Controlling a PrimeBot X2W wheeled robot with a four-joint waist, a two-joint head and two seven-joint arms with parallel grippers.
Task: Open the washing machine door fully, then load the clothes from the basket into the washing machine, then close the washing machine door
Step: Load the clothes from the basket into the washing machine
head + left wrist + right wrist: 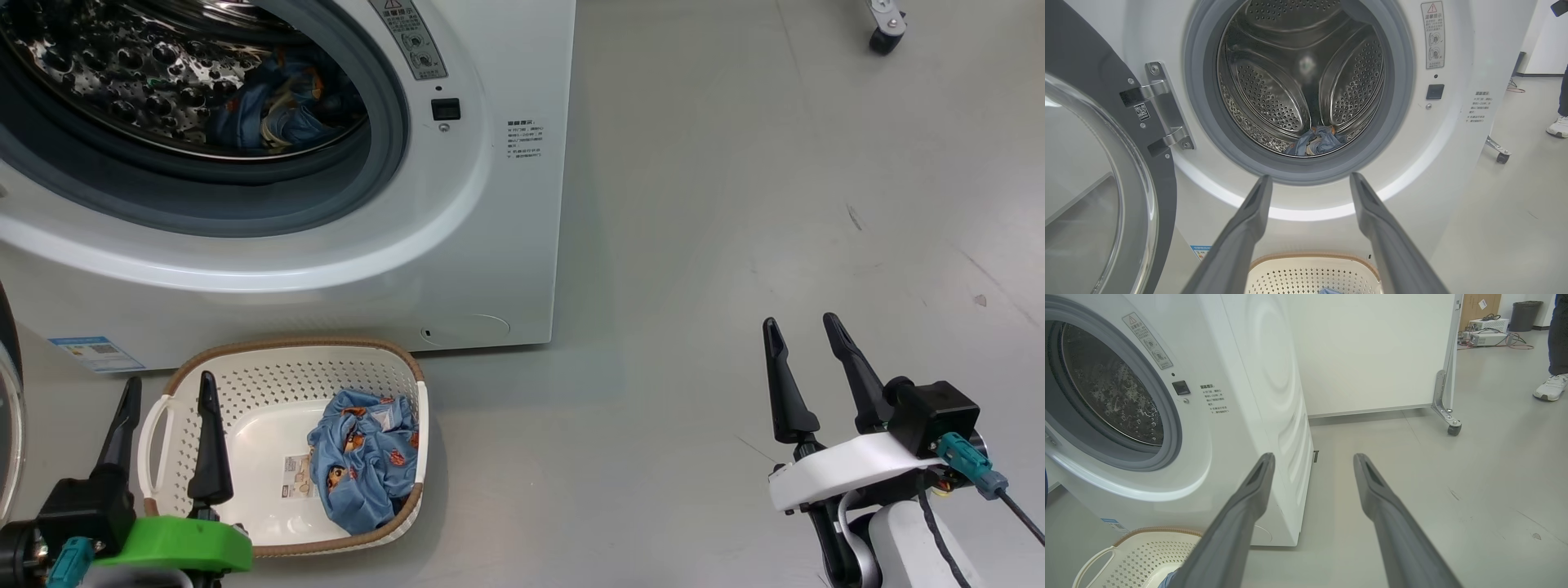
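Observation:
The washing machine (506, 245) stands at the upper left, and its door (1098, 163) is swung wide open to the left. One of the clothes (277, 106) lies in the steel drum (1274, 90), at the bottom. Another light blue garment (363, 457) sits in the basket (294, 345) on the floor before the machine. My left gripper (171, 382) hovers open and empty over the basket's left end, its fingers pointing toward the drum mouth (1310, 177). My right gripper (800, 322) is open and empty above bare floor, right of the machine (1314, 457).
A white partition on casters (1453, 428) stands behind and right of the machine, with a caster (886, 37) at the far right. A person's white shoe (1549, 388) is on the floor beyond. Grey floor spreads to the right.

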